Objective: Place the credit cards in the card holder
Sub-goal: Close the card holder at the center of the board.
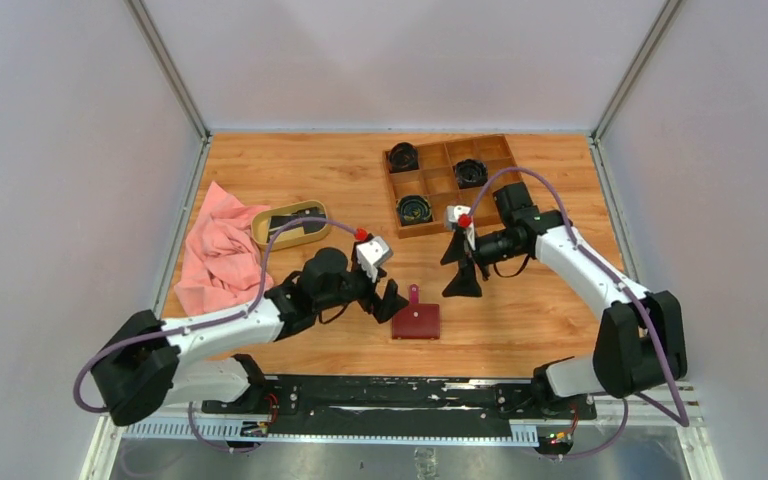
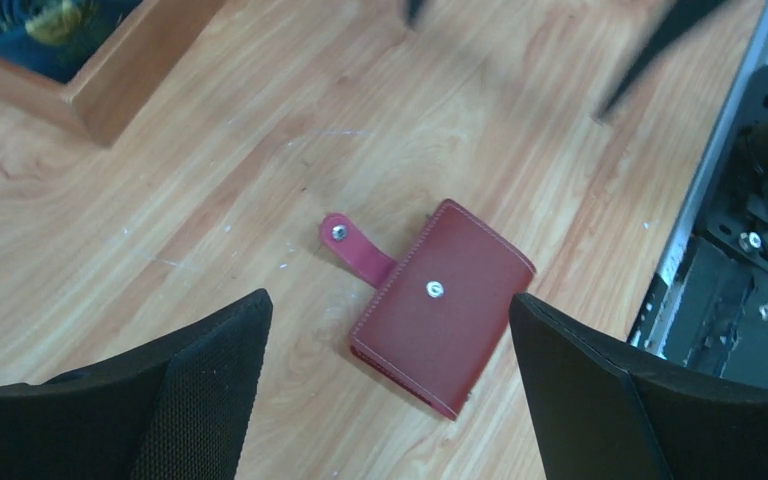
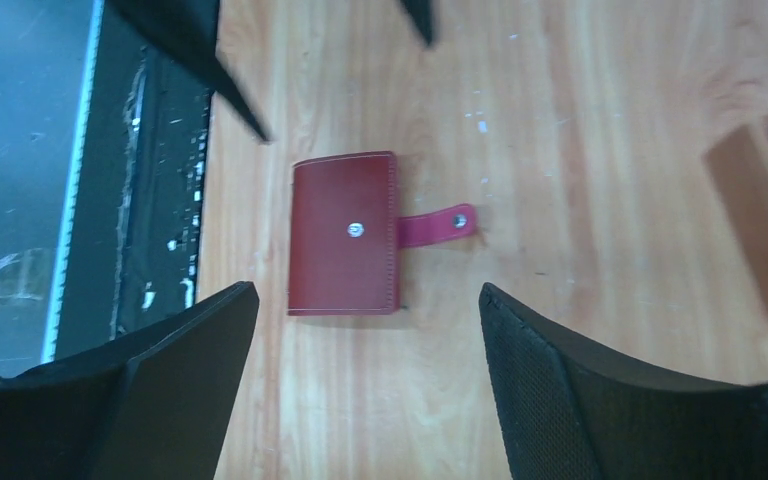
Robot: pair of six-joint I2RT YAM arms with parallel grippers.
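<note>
Lying closed, card holder [image 1: 416, 324], tab [image 1: 414, 294] aimed at far edge of table [image 1: 290, 170], left pincer [image 2: 388, 310] and right pincer [image 3: 367, 295] both wide

The card holder [image 1: 416, 321] is lying closed on the surface [image 1: 530, 320], tab pointing away. The left gripper [image 1: 382, 302] is hovering just beside it, the right gripper [image 1: 457, 267] hanging near, both with fingers spread.
</note>
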